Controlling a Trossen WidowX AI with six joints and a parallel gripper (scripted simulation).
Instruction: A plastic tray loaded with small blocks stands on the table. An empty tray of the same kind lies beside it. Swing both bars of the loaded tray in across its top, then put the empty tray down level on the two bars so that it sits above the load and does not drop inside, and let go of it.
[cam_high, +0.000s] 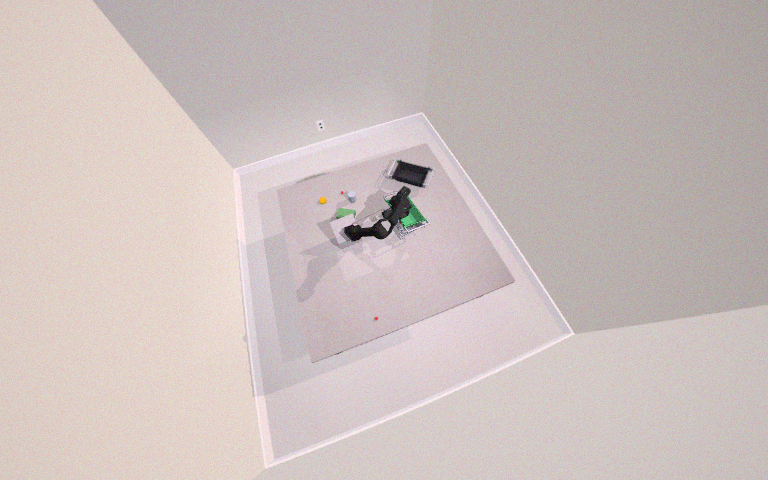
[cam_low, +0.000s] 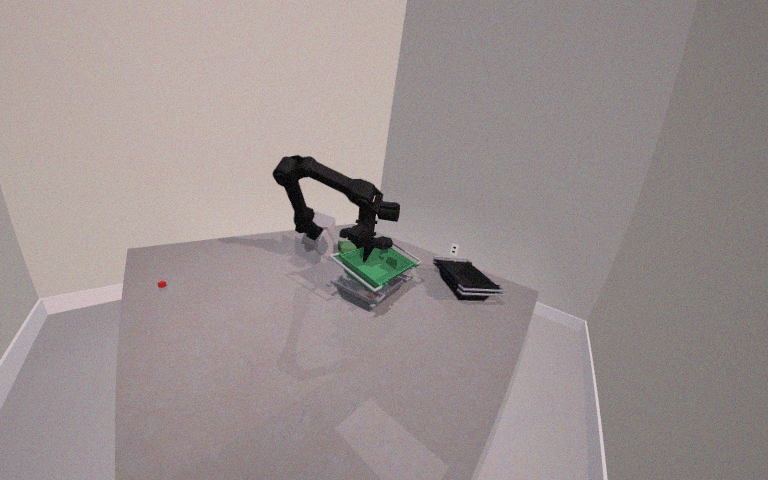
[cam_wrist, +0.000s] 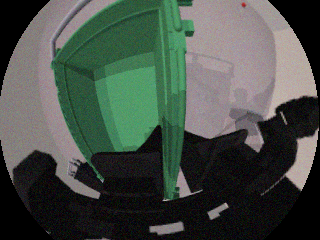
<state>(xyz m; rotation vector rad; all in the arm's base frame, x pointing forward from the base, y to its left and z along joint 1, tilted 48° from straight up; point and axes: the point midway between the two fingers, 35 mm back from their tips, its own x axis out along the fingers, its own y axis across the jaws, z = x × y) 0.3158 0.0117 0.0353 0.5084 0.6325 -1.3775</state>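
The empty green tray (cam_high: 416, 214) (cam_low: 376, 273) (cam_wrist: 131, 107) is roughly level, with wire bars at its ends. My gripper (cam_low: 367, 255) (cam_wrist: 163, 128) is shut on one side wall of it, from above. The loaded tray (cam_low: 352, 295), grey and see-through, stands on the table directly under the green tray. A few red blocks (cam_low: 371, 295) show inside it. The green tray covers most of its top, so how its wire bars lie is hard to make out. I cannot tell whether the two trays touch.
A black tray (cam_high: 411, 173) (cam_low: 468, 278) with wire bars stands to one side. A green wedge (cam_high: 345, 213), a grey-blue cylinder (cam_high: 351, 197), an orange piece (cam_high: 322, 200) and a small red piece (cam_high: 342, 192) lie near the arm's base. Another red piece (cam_high: 376, 318) (cam_low: 161, 284) lies farther off.
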